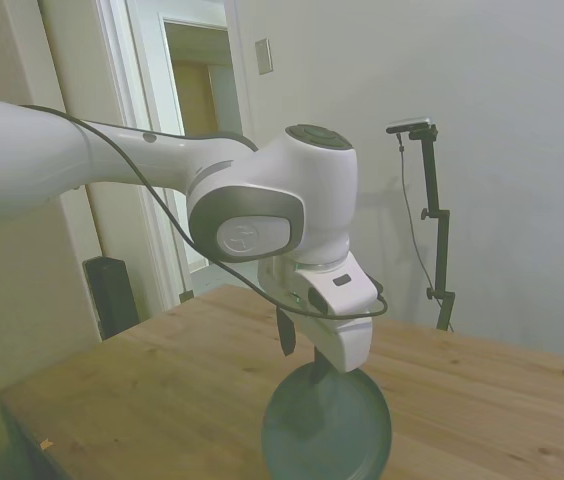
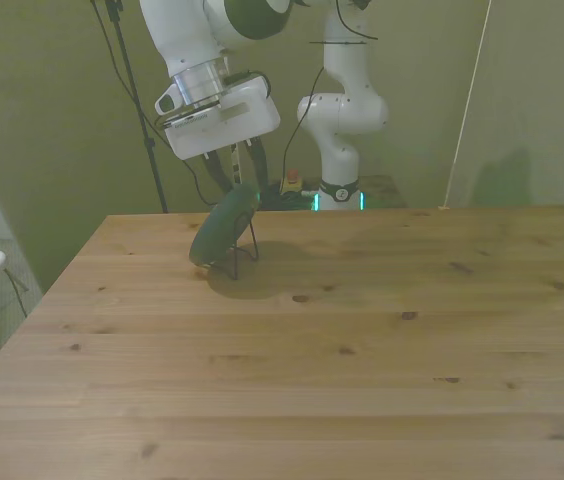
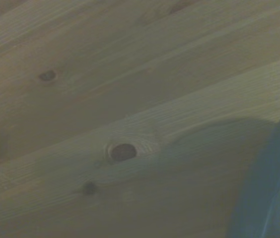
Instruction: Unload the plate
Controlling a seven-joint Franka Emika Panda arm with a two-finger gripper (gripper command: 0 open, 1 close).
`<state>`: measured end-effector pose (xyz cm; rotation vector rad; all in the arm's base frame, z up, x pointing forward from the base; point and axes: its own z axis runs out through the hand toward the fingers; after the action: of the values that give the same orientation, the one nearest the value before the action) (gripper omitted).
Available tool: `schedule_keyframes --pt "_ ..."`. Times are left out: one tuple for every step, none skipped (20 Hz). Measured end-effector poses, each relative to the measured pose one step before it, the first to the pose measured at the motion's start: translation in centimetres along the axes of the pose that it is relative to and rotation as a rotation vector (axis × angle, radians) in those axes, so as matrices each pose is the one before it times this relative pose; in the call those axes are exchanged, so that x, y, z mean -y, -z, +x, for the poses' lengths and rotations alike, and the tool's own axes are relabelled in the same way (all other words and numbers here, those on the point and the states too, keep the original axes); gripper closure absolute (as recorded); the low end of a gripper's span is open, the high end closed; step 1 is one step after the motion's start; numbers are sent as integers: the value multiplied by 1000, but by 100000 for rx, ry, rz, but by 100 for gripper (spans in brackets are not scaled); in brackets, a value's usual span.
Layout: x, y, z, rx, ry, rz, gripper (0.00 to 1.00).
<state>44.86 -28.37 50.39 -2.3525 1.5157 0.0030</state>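
Observation:
The dull teal plate (image 2: 218, 230) stands tilted on edge in a thin dark wire rack (image 2: 248, 250), toward the far edge of the table on the front view's left. The side view shows its face (image 1: 327, 428) at the near table edge, with the rack hidden behind it. My gripper (image 2: 245, 176) hangs right over the plate's upper rim. Its dark fingers (image 1: 287, 335) are apart, one on each side of the rim, and look open. A blurred strip of the plate (image 3: 274, 188) shows in the wrist view over the wood.
The wooden table (image 2: 362, 340) stretches wide toward the front view's right and near side. A doorway (image 1: 197, 110) and a dark box on the floor (image 1: 112, 295) lie beyond the table in the side view.

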Motion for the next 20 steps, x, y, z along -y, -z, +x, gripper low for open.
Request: schedule_keyframes --pt "-26 -28 3 -30 41 -204 100" --pt "-25 -25 4 -39 44 -202 100" --pt "-13 -12 3 -21 23 -106 100" --pt "-4 -3 0 -2 2 -20 100" --pt "-1 3 0 -6 1 0 100" --pt "-3 1 2 -2 -5 0 100" --pt "-6 2 4 -4 -14 2 100" --pt "-13 6 8 -9 -26 7 100" --pt "-19 8 12 -12 -42 7 100" --pt "-26 11 17 -15 -56 15 100" --pt "-29 13 19 -18 -64 18 100" --pt "-22 15 12 -20 -42 20 100" --pt "-8 16 1 -22 -12 21 100" --pt "-4 15 -3 -19 0 20 100" --pt "0 18 -8 -22 11 25 100" --pt "1 12 -6 -14 10 17 100" --pt "0 5 -3 -4 2 6 100" --pt "0 9 -4 -13 6 14 100" --pt "1 27 -10 -35 16 38 100" --pt "3 67 -26 -89 42 98 100"
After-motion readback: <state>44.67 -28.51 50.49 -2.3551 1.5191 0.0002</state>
